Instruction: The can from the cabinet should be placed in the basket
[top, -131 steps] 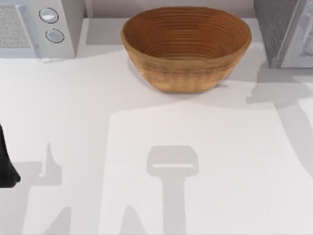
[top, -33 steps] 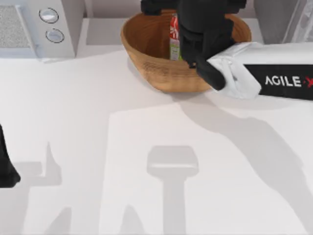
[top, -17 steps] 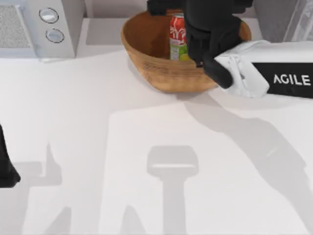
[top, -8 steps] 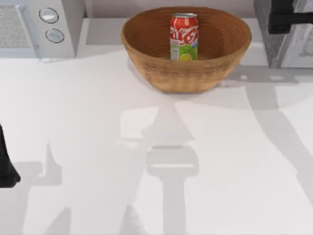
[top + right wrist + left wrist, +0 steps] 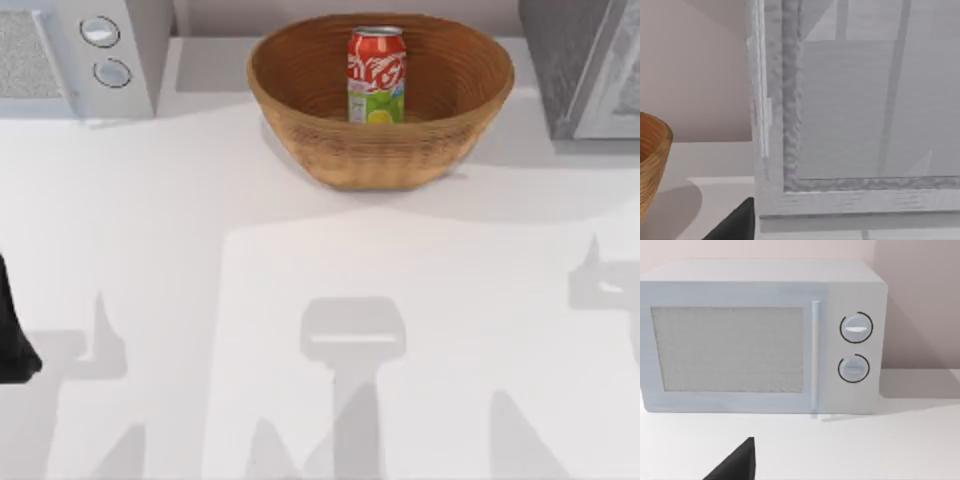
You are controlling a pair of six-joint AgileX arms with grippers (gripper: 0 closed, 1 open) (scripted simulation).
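One can [image 5: 376, 75] upright in one basket [image 5: 300, 75], upper centre; bench [image 5: 300, 280] open below; our claw states unreadable.

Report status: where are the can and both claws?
Can upright in basket, untouched. Left arm parked at table's left edge. Right wrist camera faces cabinet. Nothing in the way.

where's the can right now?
In the top view, the can stands upright inside the basket at the table's far middle, between the microwave and the cabinet.
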